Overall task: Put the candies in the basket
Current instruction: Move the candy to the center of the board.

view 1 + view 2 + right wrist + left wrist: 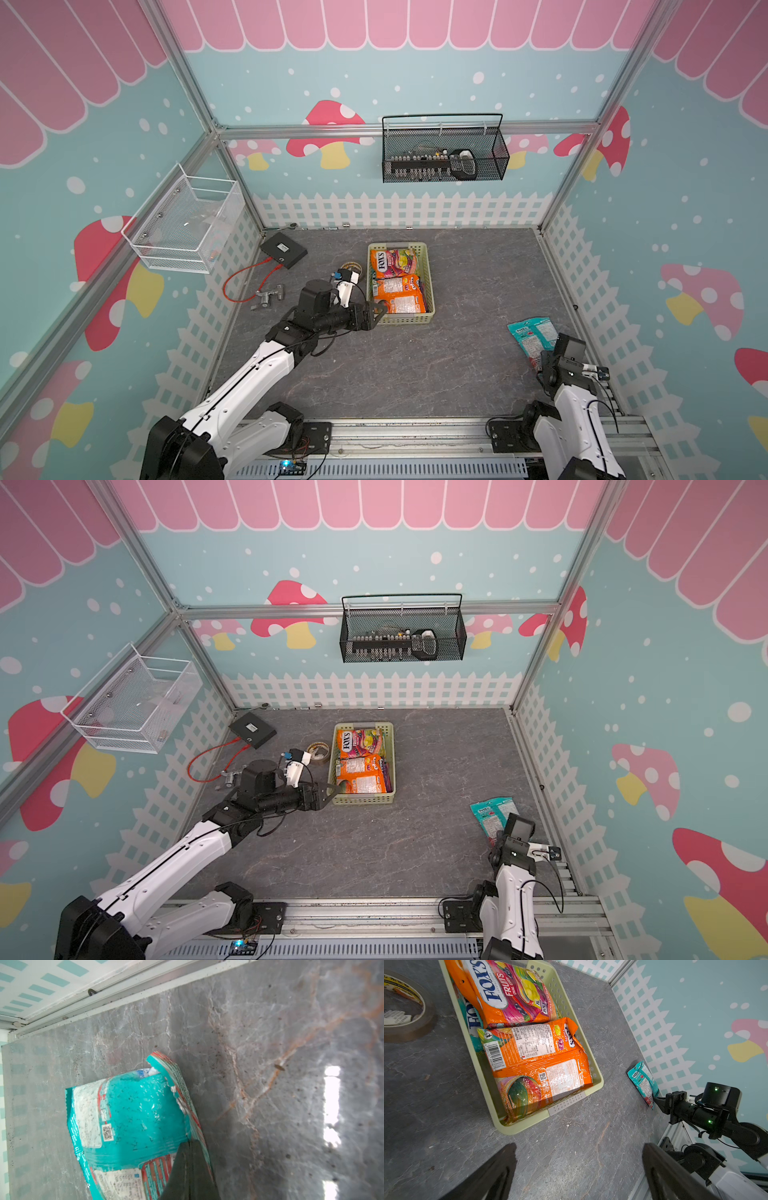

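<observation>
Basket (430,286) already holds orange candy bags (399,296), so my left gripper (381,312) hangs open and empty beside it while my right gripper (189,1153) clamps the edge of the teal bag (133,1109) to lift it.

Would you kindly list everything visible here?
basket: one, pale yellow-green, centre of table
orange candy bags: two, orange, inside basket
buried teal bag: one, teal, under them
teal candy bag: one, teal, table's right edge
tape roll: one, brown, left of basket
black box: one, black, far-left corner
metal fitting: one, silver, left edge
wire basket: one, black, hung at back
mesh basket: one, white, hung at left
left gripper: one, black, open by basket
right gripper: one, black, shut on teal candy bag
</observation>
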Motion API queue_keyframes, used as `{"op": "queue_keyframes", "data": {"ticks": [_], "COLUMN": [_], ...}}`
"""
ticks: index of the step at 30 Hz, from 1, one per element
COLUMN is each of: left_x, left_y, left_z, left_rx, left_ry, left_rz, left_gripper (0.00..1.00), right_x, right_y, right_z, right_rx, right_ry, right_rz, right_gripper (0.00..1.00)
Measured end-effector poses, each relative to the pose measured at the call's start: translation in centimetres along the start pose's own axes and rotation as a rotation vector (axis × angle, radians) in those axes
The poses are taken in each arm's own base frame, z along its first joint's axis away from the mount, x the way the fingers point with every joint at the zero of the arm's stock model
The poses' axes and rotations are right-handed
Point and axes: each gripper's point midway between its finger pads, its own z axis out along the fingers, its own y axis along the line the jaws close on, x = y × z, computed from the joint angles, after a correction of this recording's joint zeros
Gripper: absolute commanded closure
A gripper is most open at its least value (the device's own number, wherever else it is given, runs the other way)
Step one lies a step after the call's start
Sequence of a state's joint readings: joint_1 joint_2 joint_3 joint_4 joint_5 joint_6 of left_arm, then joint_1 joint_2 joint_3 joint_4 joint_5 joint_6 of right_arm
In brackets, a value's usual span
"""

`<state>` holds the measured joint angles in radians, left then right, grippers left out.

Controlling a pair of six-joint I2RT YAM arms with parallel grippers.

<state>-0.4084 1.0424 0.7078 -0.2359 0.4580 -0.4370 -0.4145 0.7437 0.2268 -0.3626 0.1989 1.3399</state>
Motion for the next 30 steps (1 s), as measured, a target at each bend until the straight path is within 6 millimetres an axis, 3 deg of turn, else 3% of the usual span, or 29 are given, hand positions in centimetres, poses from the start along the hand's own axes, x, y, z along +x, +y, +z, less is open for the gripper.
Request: {"op": "queue_keyframes", "data": {"ticks": [6, 13, 17, 20, 30], "left_x": [-0.1, -0.9, -1.3, -1.5, -1.5], "left_y": [0.1, -0.1, 0.1, 0.2, 1.2], "left_z": [0.0, 0.2, 0.5, 0.8, 1.9], "left_rx": [-0.007, -0.012, -0.019, -0.025, -0.059], "left_ry": [-0.001, -0.007, -0.005, -0.001, 0.02], "left_rz": [0.005, 0.021, 0.024, 0.028, 0.073], "left_gripper": [0.02, 0.01, 0.01, 0.01, 0.01], "right_x": [0.9, 3.7, 4.8, 4.9, 4.5], "right_y": [2.3, 5.7, 7.9, 9.2, 9.9], "right_z": [0.4, 1.7, 2.0, 1.7, 1.3], "right_rx": [-0.121, -0.245, -0.301, -0.34, -0.363], "right_ry": [0.053, 0.211, 0.292, 0.31, 0.301], "right_rz": [-0.098, -0.292, -0.41, -0.465, -0.514], "right_gripper": [1.0, 1.0, 0.81, 0.74, 0.62]}}
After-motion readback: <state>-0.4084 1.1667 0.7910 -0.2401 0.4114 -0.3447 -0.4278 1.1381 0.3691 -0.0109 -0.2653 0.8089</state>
